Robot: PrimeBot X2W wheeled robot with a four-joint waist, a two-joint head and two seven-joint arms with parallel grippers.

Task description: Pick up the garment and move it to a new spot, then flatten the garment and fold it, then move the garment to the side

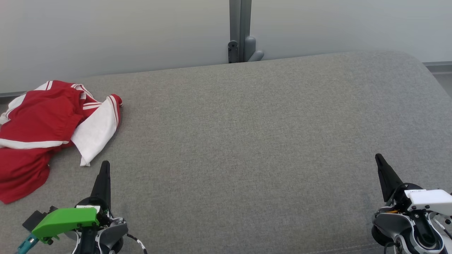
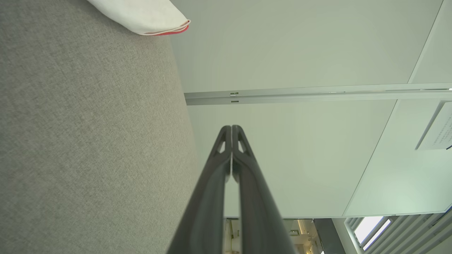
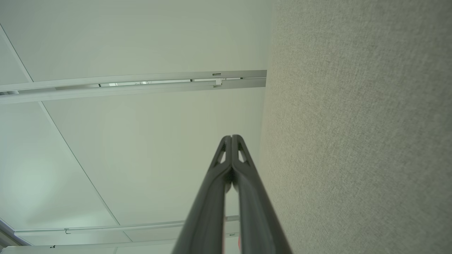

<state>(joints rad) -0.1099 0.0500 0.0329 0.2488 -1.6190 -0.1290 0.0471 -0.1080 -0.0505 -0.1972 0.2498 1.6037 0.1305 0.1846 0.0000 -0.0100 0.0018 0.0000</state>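
The garment (image 1: 42, 130) is red with white panels and stripes, and it lies crumpled at the far left of the grey fabric table (image 1: 247, 141). One white corner of the garment (image 2: 141, 16) shows in the left wrist view. My left gripper (image 1: 105, 164) sits at the lower left, just right of and nearer than the garment, not touching it. Its fingertips (image 2: 232, 128) are pressed together with nothing between them. My right gripper (image 1: 378, 157) rests at the lower right, far from the garment, and its fingertips (image 3: 231, 138) are also together and empty.
A pale wall runs behind the table, with a grey post and bracket (image 1: 242, 42) at its middle. The table's far edge curves down at both back corners. Bare grey fabric stretches between the two grippers.
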